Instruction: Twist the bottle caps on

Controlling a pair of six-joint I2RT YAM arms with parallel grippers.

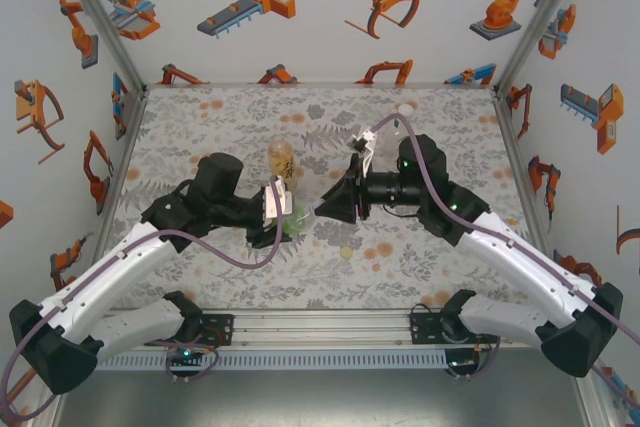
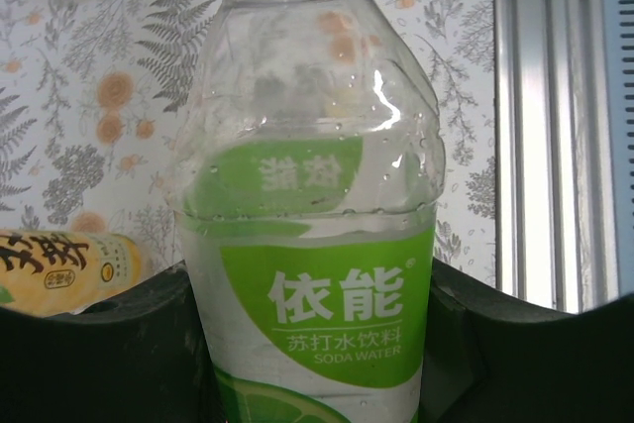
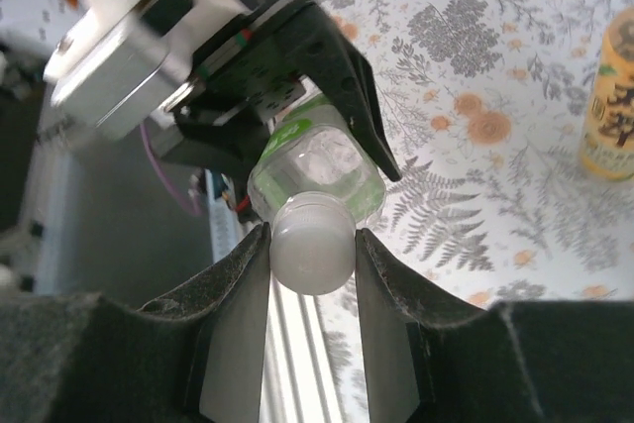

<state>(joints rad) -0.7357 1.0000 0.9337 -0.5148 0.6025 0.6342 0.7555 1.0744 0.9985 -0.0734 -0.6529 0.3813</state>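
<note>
A clear bottle with a green label (image 2: 317, 245) is held between the black jaws of my left gripper (image 2: 312, 344), which is shut on its body. In the top view this bottle (image 1: 293, 226) hangs above the mat at centre, with the left gripper (image 1: 279, 213) on it. My right gripper (image 3: 312, 250) is shut on a whitish bottle cap (image 3: 312, 243) that sits on the mouth of that bottle (image 3: 319, 167). The right gripper (image 1: 322, 210) reaches in from the right. An amber-yellow bottle (image 1: 281, 159) stands upright just behind.
The amber bottle (image 3: 614, 106) stands close to both grippers, on the floral mat (image 1: 220, 117). A small whitish round thing (image 1: 406, 107) lies near the back right. The metal rail (image 1: 320, 327) runs along the near edge, and printed walls enclose the table.
</note>
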